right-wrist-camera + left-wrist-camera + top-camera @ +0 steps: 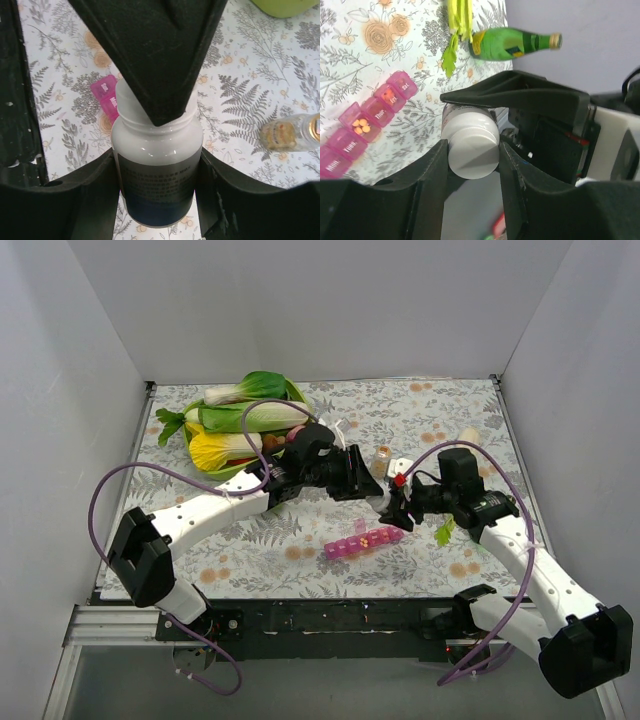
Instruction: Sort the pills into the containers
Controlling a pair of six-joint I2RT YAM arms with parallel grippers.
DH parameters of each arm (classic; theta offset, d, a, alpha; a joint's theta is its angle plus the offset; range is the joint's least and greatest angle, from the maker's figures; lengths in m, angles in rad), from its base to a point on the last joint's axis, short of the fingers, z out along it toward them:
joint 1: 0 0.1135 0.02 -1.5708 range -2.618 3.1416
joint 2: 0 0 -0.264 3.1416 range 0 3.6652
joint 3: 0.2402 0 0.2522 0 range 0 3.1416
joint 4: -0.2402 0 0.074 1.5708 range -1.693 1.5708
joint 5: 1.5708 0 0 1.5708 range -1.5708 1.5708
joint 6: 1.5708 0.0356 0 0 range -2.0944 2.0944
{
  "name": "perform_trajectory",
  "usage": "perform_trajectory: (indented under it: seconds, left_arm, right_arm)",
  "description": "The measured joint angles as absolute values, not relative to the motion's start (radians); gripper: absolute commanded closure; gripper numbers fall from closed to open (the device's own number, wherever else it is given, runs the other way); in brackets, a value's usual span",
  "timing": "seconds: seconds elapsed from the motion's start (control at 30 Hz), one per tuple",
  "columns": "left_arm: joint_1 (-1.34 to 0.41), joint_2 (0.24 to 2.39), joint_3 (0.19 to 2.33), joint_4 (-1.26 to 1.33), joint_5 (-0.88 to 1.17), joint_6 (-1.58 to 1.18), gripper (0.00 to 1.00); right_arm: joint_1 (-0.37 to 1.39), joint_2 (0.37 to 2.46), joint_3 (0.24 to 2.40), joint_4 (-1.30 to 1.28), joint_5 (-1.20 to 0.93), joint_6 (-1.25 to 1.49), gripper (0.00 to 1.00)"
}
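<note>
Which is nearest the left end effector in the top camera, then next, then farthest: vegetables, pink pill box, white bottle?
1. White bottle: held in the left end effector.
2. Pink pill box: close by, on its near side.
3. Vegetables: far off, back left.

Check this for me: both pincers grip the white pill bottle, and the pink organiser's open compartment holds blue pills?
Not quite: the pills in the open compartment of the pink organiser are orange, not blue, as the left wrist view shows. The left pincer and right pincer do both grip the white pill bottle.
</note>
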State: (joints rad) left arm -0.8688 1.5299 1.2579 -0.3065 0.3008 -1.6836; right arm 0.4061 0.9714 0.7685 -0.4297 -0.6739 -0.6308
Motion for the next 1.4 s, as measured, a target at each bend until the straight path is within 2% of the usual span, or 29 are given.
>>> perform_trajectory:
  seconds: [0.17,0.27,0.33,0.37,0.4,0.43,0.47,0.5,0.53,0.77,0.93,1.2,1.4]
  left_arm:
    - [-0.855,1.527,1.253,-0.284,0.453,-1.386,0.96]
    - [-0.844,1.527,1.251,-0.283,0.581,-1.184,0.94]
    - [-0.838,1.527,1.251,-0.286,0.674,-1.036,0.83]
    - [-0.837,1.527,1.251,-0.288,0.718,-0.954,0.75]
    - [-0.837,1.527,1.251,-0.289,0.743,-0.908,0.60]
    - [-0.836,1.527,1.251,-0.289,0.764,-0.866,0.51]
    - [-0.834,1.526,1.250,-0.285,0.780,-0.841,0.36]
    - [-0.829,1.523,1.246,-0.271,0.792,-0.826,0.27]
    - [-0.820,1.514,1.233,-0.238,0.793,-0.825,0.02]
    - [-0.698,1.271,0.993,0.037,0.722,-1.053,0.02]
    - [-0.656,1.144,0.980,0.060,0.658,-1.303,0.02]
    - [-0.693,1.247,0.998,-0.136,0.500,-1.666,0.06]
    - [-0.821,1.372,1.130,-0.289,0.350,-1.737,0.17]
  right_arm:
    - [0.392,0.996,0.768,-0.461,-0.794,-0.617,0.99]
    - [0.382,1.018,0.766,-0.485,-0.897,-0.598,0.99]
    - [0.374,1.028,0.753,-0.487,-0.976,-0.579,0.99]
    - [0.372,1.035,0.747,-0.490,-1.011,-0.572,0.99]
    - [0.369,1.041,0.741,-0.490,-1.044,-0.563,0.99]
    - [0.367,1.046,0.737,-0.490,-1.069,-0.556,0.99]
    - [0.365,1.050,0.736,-0.488,-1.087,-0.551,0.99]
    - [0.363,1.053,0.735,-0.481,-1.102,-0.548,0.99]
    - [0.363,1.054,0.735,-0.464,-1.117,-0.545,0.99]
    - [0.363,1.026,0.727,-0.417,-1.135,-0.552,0.99]
    - [0.363,0.999,0.727,-0.416,-1.058,-0.575,0.99]
    - [0.363,0.981,0.727,-0.412,-0.910,-0.591,0.99]
    - [0.363,0.981,0.727,-0.408,-0.867,-0.592,0.99]
